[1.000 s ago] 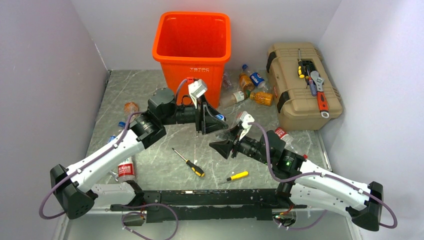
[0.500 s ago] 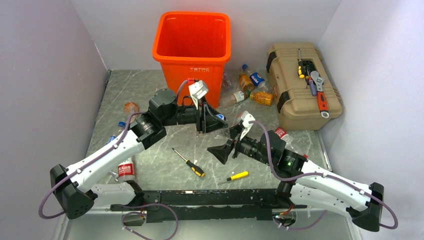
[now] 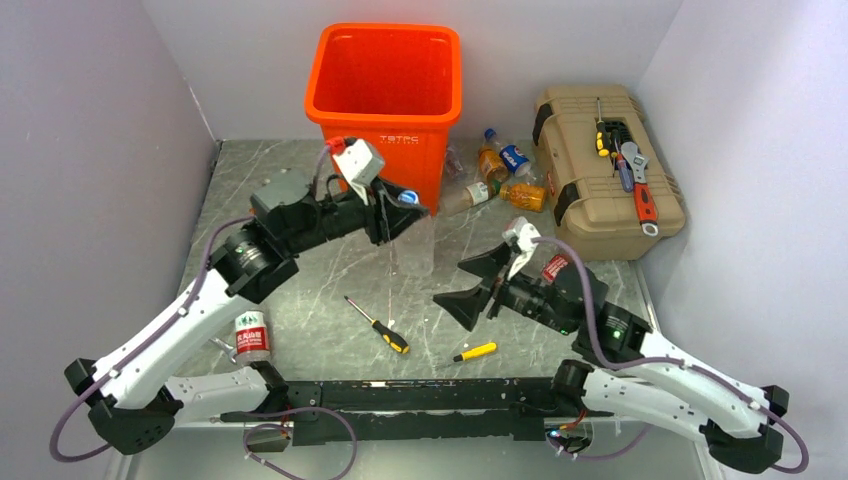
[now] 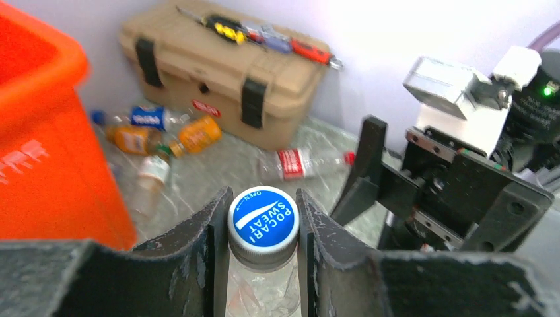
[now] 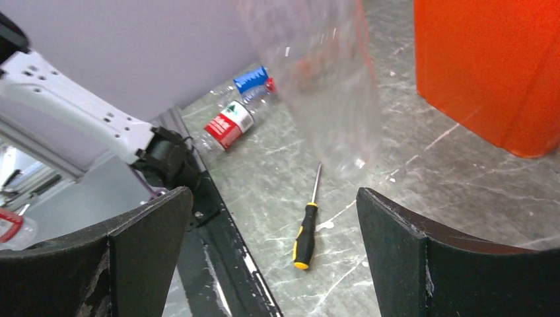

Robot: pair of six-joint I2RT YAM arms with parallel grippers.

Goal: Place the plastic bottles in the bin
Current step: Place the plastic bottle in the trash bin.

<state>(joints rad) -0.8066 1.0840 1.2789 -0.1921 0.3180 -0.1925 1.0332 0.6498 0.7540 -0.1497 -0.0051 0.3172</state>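
We see the left pincer (image 4: 263, 198) clamped on the neck of a clear bottle (image 4: 263, 220) with a blue cap, held in the air just in front of the orange bin (image 3: 385, 95) and outside it. The right pincer (image 3: 450, 282) hangs with its jaws wide apart and nothing between them, above the grey worktop (image 3: 330, 290) near two yellow-handled screwdrivers (image 3: 378, 325). More bottles (image 3: 500, 175) lie between the bin and a tan toolbox (image 3: 600, 170), and a red-label bottle (image 3: 252, 338) sits near the left arm.
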